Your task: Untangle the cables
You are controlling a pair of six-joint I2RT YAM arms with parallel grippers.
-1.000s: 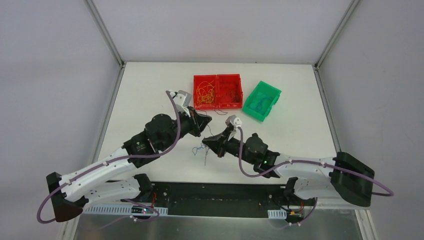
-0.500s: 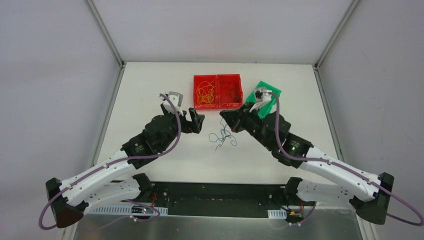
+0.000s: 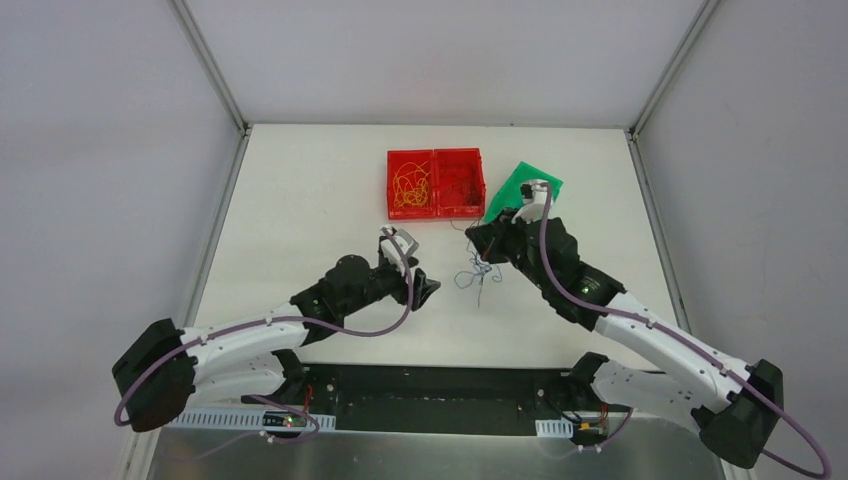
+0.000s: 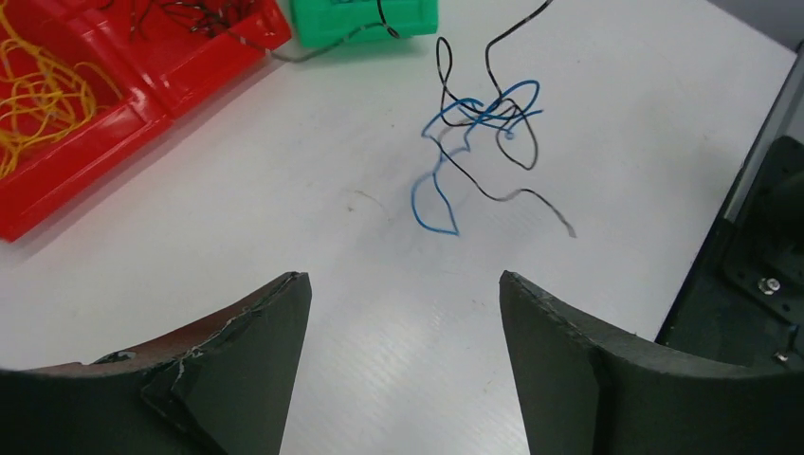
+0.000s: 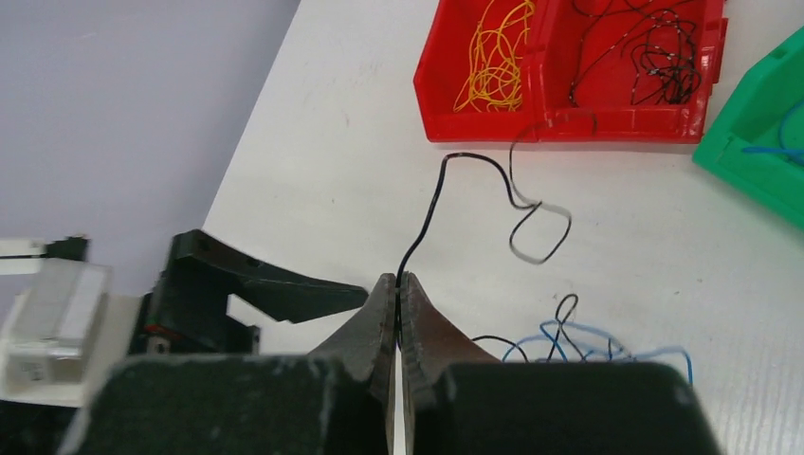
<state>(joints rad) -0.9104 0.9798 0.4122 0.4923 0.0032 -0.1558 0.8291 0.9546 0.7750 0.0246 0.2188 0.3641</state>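
Observation:
A small tangle of blue and black cables (image 3: 476,274) dangles over the white table, right of centre. My right gripper (image 3: 480,240) is above it, shut on the black cable (image 5: 424,220), which rises from the closed fingertips (image 5: 398,280). Blue loops (image 5: 588,339) show beside the right fingers. My left gripper (image 3: 426,290) stands low, just left of the tangle, open with nothing between its fingers (image 4: 403,280). In the left wrist view the tangle (image 4: 484,112) lies ahead of the jaws.
A red two-part bin (image 3: 436,153) at the back holds yellow wires in its left half and dark wires in its right. The green bin (image 3: 522,185) is partly behind my right wrist. The table's front edge runs well behind the left gripper.
My left gripper has opened and moved down. My right gripper, still shut, has carried the tangle away from the front middle toward the green bin.

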